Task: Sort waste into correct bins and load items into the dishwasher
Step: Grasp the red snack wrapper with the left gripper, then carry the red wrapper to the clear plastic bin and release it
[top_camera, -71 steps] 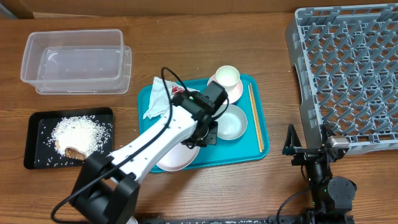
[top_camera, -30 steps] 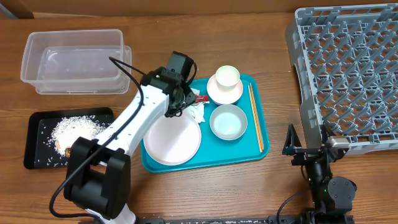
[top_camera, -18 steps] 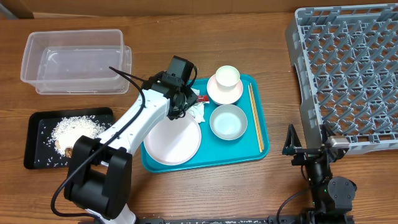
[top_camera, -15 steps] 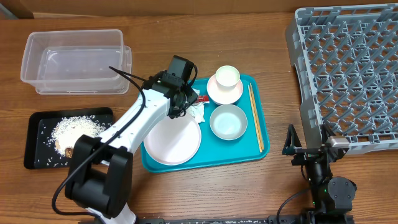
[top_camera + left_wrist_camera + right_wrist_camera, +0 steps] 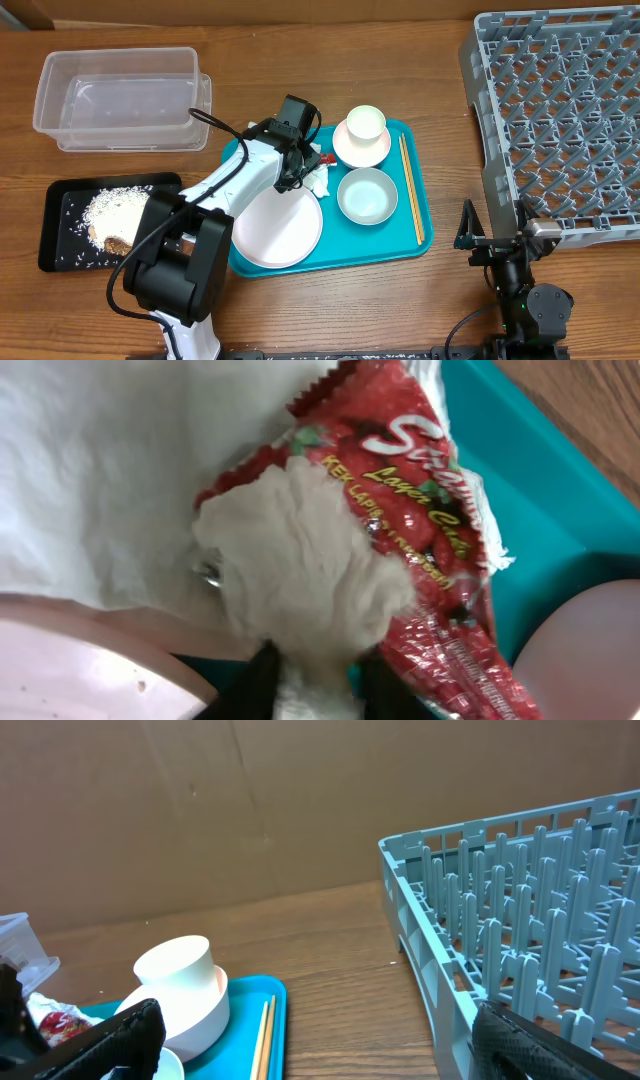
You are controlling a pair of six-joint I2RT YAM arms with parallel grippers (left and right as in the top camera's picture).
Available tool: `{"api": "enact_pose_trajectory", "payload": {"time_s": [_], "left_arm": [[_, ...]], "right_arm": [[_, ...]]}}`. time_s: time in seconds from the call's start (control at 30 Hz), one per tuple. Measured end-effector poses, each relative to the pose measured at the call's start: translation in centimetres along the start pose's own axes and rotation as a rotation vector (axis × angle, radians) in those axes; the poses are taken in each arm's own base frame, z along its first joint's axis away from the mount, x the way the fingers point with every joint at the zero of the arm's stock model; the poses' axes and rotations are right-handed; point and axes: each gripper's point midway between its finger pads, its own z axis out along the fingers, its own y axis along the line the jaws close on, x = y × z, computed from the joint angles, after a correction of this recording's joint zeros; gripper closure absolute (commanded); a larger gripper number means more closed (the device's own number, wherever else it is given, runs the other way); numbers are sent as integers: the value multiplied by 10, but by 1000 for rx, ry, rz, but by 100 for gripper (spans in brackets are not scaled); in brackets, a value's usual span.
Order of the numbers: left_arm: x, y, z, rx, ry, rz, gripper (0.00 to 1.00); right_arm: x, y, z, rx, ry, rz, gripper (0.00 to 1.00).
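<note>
Two fingers of the left gripper are pinching the crumpled napkin; the snack wrapper is lying lengthwise diagonally, partly beneath.

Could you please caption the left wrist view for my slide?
Left fingers pinching a crumpled white napkin over a red snack wrapper on the teal tray.
</note>
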Motion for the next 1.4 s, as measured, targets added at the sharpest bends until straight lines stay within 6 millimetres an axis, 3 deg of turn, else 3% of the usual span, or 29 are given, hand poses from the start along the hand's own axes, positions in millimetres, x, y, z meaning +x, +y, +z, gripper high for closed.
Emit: {"api": "enact_pose_trajectory", "payload": {"time_s": [0.03,0.33,0.53,0.8,0.9,1.07,1.2,1.3,1.4], "left_arm": [[0,0,0,-1,-2,8,96],[2,8,-11,-67,26,62,96],[-9,0,-50,-112,19,91,96],[-46,-21,-112,-107,-132,171,96],[-72,-18,-132,-143,-235,163,96],[-138,0,-165,-174,-399,56,96],[-200,28,-190,-170,-515,-87,96],[-239,57,-201,-171,-574,-188,80],[-267,85,-208,-170,-613,-274,76]], "right_arm": [[0,0,0,0,0,0,0],[0,0,0,0,0,0,0],[0,0,0,0,0,0,0],[0,0,0,0,0,0,0],[0,0,0,0,0,0,0],[0,0,0,0,0,0,0],[0,0,0,0,0,0,0],[0,0,0,0,0,0,0],[0,0,0,0,0,0,0]]}}
